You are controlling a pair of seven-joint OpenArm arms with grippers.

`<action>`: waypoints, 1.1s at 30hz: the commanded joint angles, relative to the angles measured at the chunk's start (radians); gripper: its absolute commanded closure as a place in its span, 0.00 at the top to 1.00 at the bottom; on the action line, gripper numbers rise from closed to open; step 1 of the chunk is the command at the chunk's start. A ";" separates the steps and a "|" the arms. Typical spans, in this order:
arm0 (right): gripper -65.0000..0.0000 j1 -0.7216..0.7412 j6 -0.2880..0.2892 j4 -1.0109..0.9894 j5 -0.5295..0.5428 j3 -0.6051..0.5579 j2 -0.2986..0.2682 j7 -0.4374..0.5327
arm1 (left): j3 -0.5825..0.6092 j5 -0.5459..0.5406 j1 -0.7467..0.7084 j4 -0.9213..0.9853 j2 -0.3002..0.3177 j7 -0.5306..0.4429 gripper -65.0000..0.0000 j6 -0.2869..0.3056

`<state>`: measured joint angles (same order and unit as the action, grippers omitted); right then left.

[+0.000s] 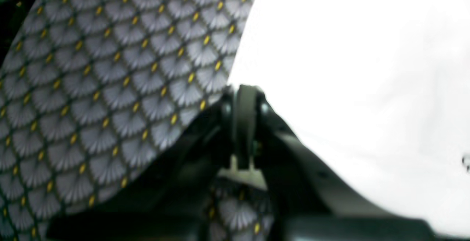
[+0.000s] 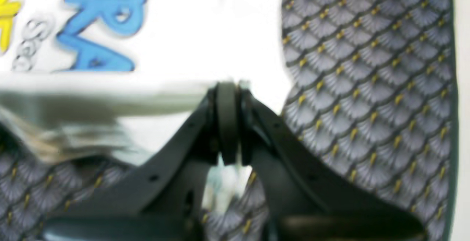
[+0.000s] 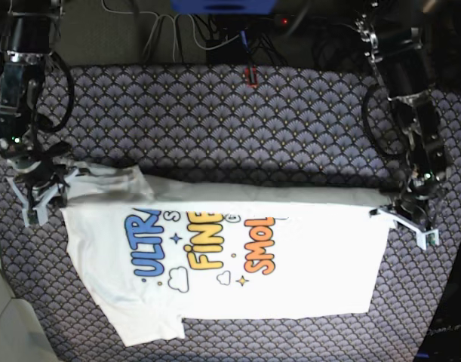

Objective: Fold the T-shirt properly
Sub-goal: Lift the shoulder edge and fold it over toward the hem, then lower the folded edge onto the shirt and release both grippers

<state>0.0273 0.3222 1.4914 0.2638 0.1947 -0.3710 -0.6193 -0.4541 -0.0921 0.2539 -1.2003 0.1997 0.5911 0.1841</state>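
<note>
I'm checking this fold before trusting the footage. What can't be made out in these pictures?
- Base view: the T-shirt collar and tag don't show; the upper edge is bunched under a fold near the right gripper.
- Left wrist view: the cloth is washed out white; the left gripper hides the pinched edge.
- Right wrist view: the print is blurred and cut off by the frame's top and left edges.
- Base view: the small print between the words is too tiny to read.
</note>
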 commanded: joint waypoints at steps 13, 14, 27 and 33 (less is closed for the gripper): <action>0.00 0.296 -0.004 -0.260 -0.122 -0.231 -0.059 0.043 | 0.041 0.071 0.206 0.124 0.008 -0.039 0.01 -0.005; 0.00 0.313 -0.004 -0.280 -0.122 -0.240 -0.059 0.055 | 0.061 0.071 0.209 0.132 0.011 -0.053 0.01 -0.008; 0.00 0.489 -0.004 -0.506 -0.125 -0.409 -0.059 0.154 | 0.133 0.071 0.252 0.253 0.043 -0.141 0.01 -0.011; 0.00 0.586 -0.004 -0.619 -0.125 -0.535 -0.059 0.183 | 0.133 0.071 0.273 0.273 0.050 -0.178 0.01 -0.011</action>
<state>0.5793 0.3214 0.8589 0.1364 -0.3466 -0.4175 -0.4580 -0.3225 -0.0166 0.4908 -0.9085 0.2378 0.4412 0.1745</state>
